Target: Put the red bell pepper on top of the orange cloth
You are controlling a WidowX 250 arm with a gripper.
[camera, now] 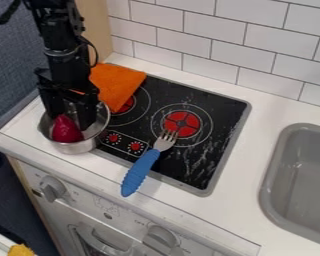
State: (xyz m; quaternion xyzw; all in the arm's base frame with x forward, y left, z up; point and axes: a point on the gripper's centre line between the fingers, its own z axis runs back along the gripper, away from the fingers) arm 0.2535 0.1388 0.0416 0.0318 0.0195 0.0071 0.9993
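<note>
Status: red pepper (67,129) in pot (76,147), counter (256,115) front-L corner; jaws open, no grip. Rem.: grip, xfer to cloth (116,84).

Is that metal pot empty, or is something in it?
Not empty: the metal pot has a red pepper in it, showing inside the round rim.

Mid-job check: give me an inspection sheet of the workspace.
Surface: white counter; stove has pale marks.
Pepper: red, in the metal pot, not on the cloth.
Cloth: orange, over the stove's back left corner.
Clutter: blue-handled fork across the stove's front edge.
Gripper: down in the pot, at the pepper; grip unclear.
Cables: black cable at upper left.
Surroundings: sink right, tiled wall behind.
</note>
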